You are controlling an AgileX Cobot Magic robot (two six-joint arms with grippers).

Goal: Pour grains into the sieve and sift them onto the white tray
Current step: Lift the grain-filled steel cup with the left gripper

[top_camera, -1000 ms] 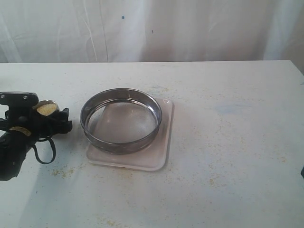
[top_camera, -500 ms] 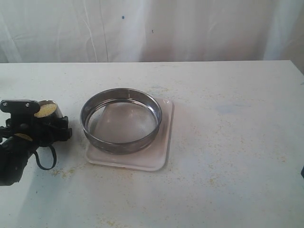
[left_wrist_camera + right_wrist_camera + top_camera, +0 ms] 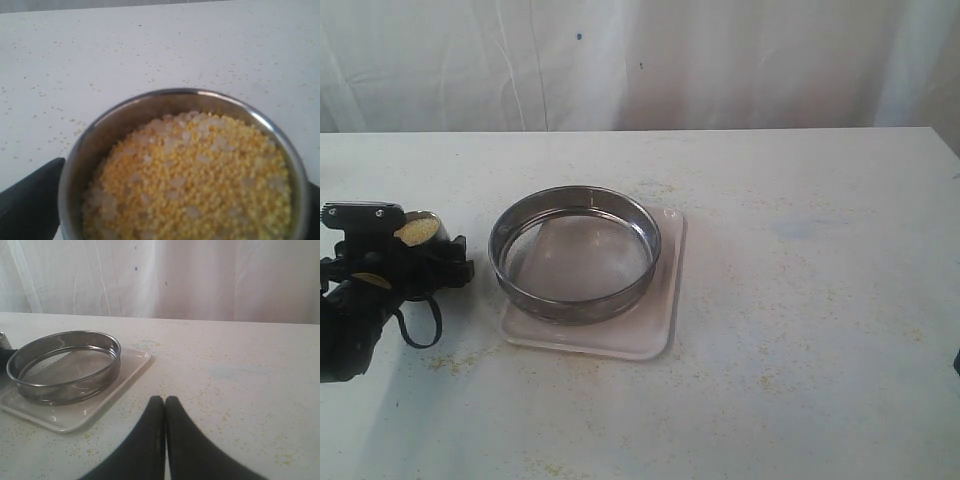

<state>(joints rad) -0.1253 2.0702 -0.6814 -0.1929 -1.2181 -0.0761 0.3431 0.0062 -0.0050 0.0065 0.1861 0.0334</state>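
While the left arm lies low over the bench (image 3: pixel 800 300) at the nine o'clock side, the left tool (image 3: pixel 420 258) is open around a small steel cup (image 3: pixel 423 228). The cup stands upright at nine o'clock of the sieve (image 3: pixel 570 303), near it but apart. Against half a second ago, the tool sits a shade lower; sieve and tray have not moved. The cup is nearly full of grains (image 3: pixel 190 175). The sieve rests on the white tray (image 3: pixel 662 300), which shows through its mesh. The right tool (image 3: pixel 165 407) has its fingers pressed together above the bench.
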